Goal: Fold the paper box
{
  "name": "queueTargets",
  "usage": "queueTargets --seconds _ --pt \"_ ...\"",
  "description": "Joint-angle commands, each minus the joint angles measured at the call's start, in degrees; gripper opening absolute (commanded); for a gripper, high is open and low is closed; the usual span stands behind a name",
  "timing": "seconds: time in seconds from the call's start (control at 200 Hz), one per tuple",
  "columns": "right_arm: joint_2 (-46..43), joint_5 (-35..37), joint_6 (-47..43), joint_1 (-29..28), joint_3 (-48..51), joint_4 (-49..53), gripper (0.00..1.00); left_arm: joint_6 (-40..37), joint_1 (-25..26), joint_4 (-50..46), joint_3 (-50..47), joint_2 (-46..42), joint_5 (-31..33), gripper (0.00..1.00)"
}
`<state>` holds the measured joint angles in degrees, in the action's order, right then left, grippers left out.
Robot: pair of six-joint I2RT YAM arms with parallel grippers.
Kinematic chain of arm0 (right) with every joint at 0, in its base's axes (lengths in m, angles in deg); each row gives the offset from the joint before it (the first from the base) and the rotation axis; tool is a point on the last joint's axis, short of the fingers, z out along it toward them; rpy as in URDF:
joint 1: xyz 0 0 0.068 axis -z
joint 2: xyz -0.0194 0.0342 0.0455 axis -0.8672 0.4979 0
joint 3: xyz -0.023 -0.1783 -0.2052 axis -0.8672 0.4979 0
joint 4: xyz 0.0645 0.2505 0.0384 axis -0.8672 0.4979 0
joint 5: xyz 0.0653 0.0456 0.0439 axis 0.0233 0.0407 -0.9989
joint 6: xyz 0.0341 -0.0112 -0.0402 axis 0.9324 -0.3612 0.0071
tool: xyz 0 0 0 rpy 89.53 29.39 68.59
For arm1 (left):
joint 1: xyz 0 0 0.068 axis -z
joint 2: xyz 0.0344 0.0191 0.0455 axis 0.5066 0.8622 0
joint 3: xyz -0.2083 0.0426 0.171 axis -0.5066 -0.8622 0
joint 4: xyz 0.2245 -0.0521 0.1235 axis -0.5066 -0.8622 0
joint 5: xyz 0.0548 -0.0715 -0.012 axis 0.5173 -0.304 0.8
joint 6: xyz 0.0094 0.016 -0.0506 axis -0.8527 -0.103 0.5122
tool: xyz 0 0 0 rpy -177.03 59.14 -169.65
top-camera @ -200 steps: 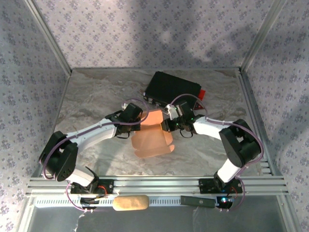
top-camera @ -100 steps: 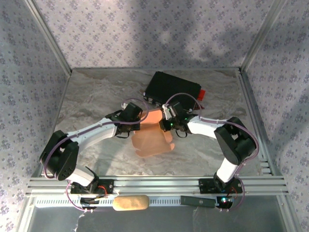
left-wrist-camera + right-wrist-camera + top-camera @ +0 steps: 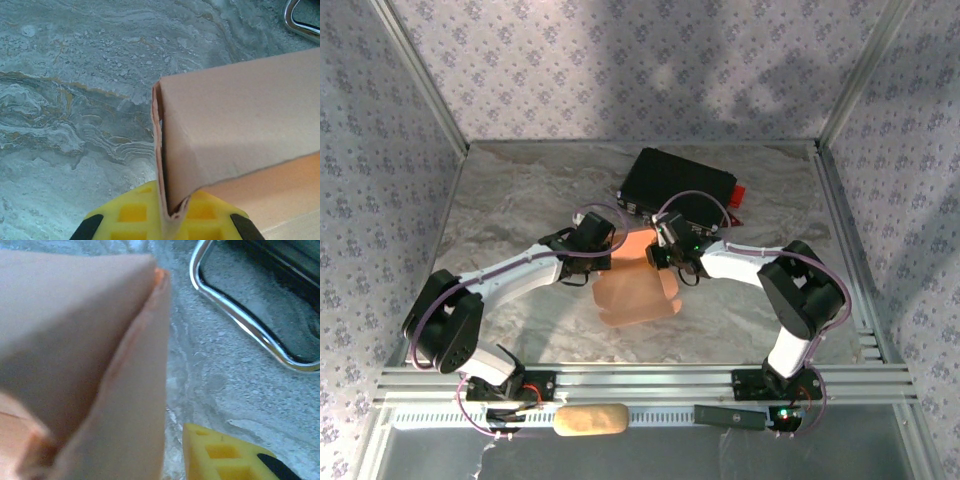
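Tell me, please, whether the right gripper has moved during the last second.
Yes. The right gripper has shifted left along the black case near edge, further over the paper box.

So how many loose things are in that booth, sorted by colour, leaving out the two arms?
Black: 2, the hard case and a small dark bar
Salmon: 1, the paper box
Tan: 1, the sponge-like block
Red: 1, the thing sticking out from under the hard case
Total: 5

Matt cardboard paper box (image 3: 235, 125)
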<state>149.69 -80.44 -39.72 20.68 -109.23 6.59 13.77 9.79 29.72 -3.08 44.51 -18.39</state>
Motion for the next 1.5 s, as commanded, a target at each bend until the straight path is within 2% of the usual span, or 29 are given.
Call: queueTargets --seconds 0.0,0.055,0.18,0.335,0.405,0.485,0.55,0.72,0.835,0.929,1.029,1.284,1.429,1.499 --pt "0.0 2.8 1.0 0.3 -1.1 -0.2 0.27 -1.0 0.3 -0.4 2.0 0.2 -0.6 0.00" --pt "0.3 2.6 0.9 0.1 -1.5 0.0 0.21 -1.0 0.2 -0.3 1.9 0.3 -0.6 0.00" --pt "0.5 5.0 1.8 -1.2 -2.4 1.5 0.00 -1.0 0.3 -0.2 1.9 0.5 -0.5 0.00" --pt "0.2 9.3 6.1 -3.1 -4.4 7.5 0.00 -0.9 0.2 2.4 0.9 0.9 0.0 0.00" --pt "0.7 10.1 7.2 -3.7 -5.4 9.9 0.00 -0.9 0.2 4.4 0.2 1.6 0.2 0.06" --pt "1.1 10.5 8.0 -4.1 -5.4 10.8 0.00 -0.8 0.1 6.1 -0.4 2.7 0.1 0.20" --pt "1.1 10.7 8.5 -4.1 -5.4 11.1 0.00 -0.6 0.1 7.3 -0.9 3.9 -0.1 0.23" --pt "1.0 10.1 8.8 -4.0 -6.0 11.6 0.00 0.2 0.2 11.9 -4.0 6.0 -1.1 0.19" --pt "1.0 10.2 8.9 -4.0 -6.6 12.4 0.00 0.6 0.4 13.6 -5.2 6.1 -0.4 0.12" --pt "1.1 10.3 9.4 -4.0 -7.5 13.4 0.00 0.4 1.4 12.2 -4.8 5.9 2.6 0.11" --pt "1.3 10.7 10.3 -4.4 -8.5 15.0 0.00 0.6 3.2 9.8 -3.7 6.3 7.3 0.00" --pt "2.2 11.6 13.7 -5.2 -10.0 17.9 0.00 7.3 8.6 2.2 0.4 11.1 21.8 0.00" --pt "2.4 11.2 13.8 -5.2 -10.1 18.0 0.00 7.1 10.0 3.6 0.5 11.9 22.1 0.00" --pt "2.3 11.2 13.8 -5.1 -10.1 18.3 0.00 6.1 10.0 6.1 -0.7 11.0 20.1 0.16"
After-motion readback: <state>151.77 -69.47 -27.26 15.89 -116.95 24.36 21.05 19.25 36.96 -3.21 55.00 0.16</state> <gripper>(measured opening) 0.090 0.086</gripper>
